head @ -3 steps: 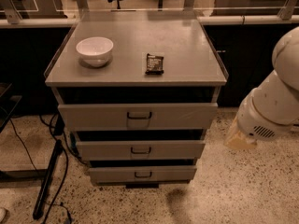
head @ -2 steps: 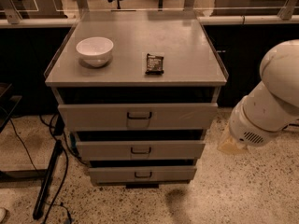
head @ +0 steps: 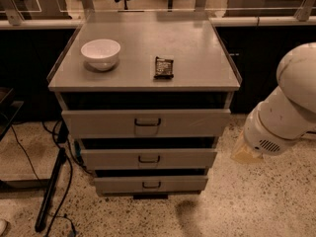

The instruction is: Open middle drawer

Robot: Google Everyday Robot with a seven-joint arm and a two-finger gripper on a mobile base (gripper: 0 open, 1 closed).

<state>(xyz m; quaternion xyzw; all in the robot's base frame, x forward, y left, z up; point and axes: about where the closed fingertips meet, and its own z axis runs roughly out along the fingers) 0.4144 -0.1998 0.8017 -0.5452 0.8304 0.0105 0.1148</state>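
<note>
The middle drawer (head: 187,158) is a grey flat front with a small dark loop handle (head: 148,159) at its centre. It sits between the taller top drawer (head: 187,122) and the smaller bottom drawer (head: 177,184). All three fronts step slightly forward of the cabinet, with dark gaps above them. My gripper's pale fingers are in view; the white rounded arm (head: 284,117) shows at the right edge, beside the cabinet and level with the top and middle drawers, not touching them.
On the cabinet top (head: 197,58) stand a white bowl (head: 100,53) and a dark snack packet (head: 164,66). Black cables and a stand leg (head: 52,186) lie on the speckled floor to the left. Dark counters run behind.
The white arm has moved further into view from the right and slightly towards the cabinet. The drawers, bowl and packet have not moved.
</note>
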